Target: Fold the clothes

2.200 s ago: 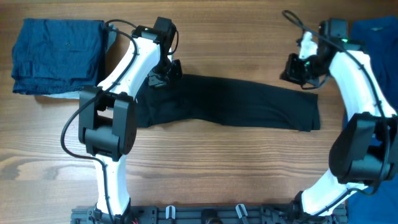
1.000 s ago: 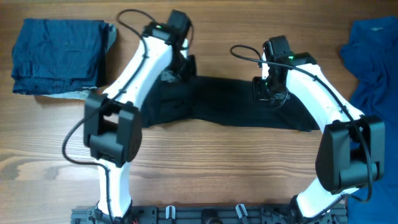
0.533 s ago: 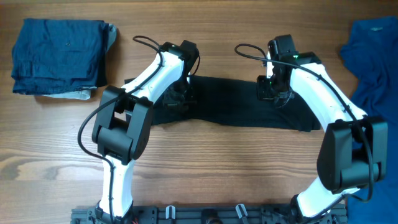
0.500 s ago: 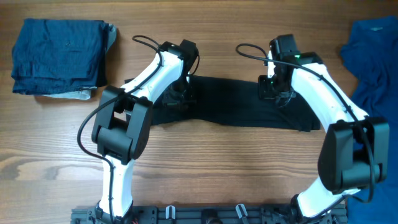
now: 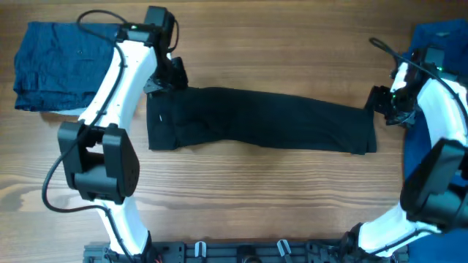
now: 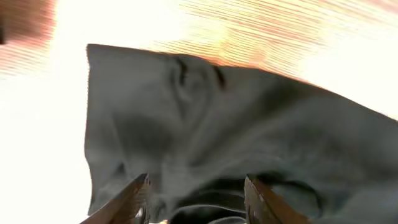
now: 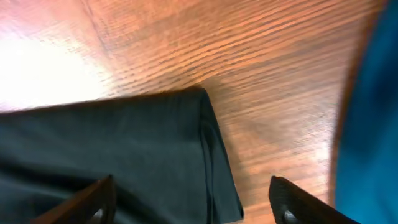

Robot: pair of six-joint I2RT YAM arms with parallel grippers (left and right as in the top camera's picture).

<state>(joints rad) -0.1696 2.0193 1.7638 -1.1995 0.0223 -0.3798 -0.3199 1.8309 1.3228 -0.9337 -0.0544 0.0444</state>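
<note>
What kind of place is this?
Likely a robot test bench for folding laundry: a left arm and right arm mounted at a wood-grain table, a black shirt spread flat, folded dark blue garments stacked at one corner.

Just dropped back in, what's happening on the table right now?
Both arms are at the black shirt, which lies flat as a long band across the table. The left gripper is over its left end and the right gripper over its right end. Both have their jaws open, so neither holds the fabric. Dark blue folded garments lie off to the left, a royal blue garment to the right.
</note>
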